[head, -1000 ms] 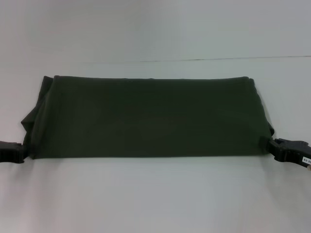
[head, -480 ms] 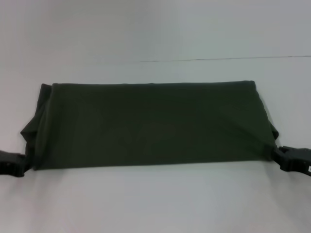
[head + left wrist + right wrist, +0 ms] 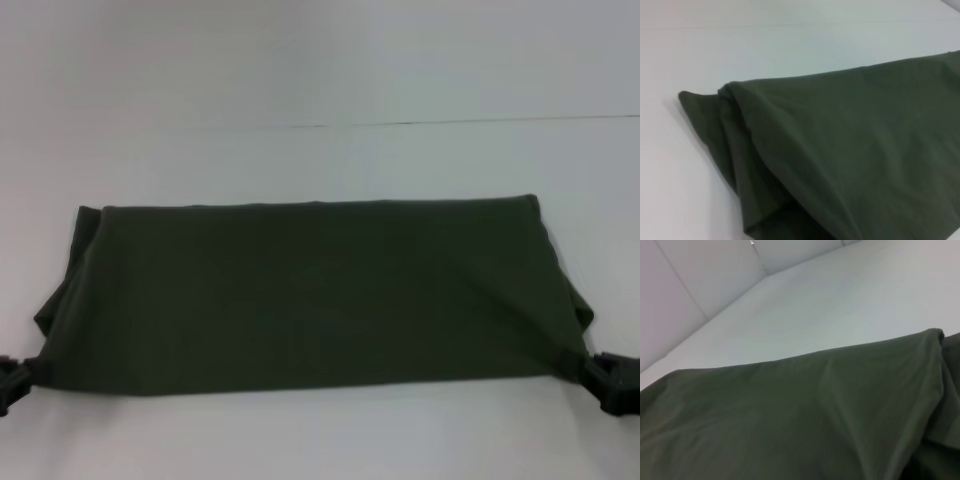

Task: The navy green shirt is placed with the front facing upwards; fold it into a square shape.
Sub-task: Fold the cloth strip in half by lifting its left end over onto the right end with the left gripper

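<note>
On the table, the shirt lies as a wide band (plain side up, 1 fold apparently made), each near corner clamped by left gripper and right gripper; squaring remains.

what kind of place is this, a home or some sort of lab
Probably a lab or test bench, not a home: a bare white table against a plain white wall, only a folded green shirt on it, with the left claw and right claw at its near corners.
</note>
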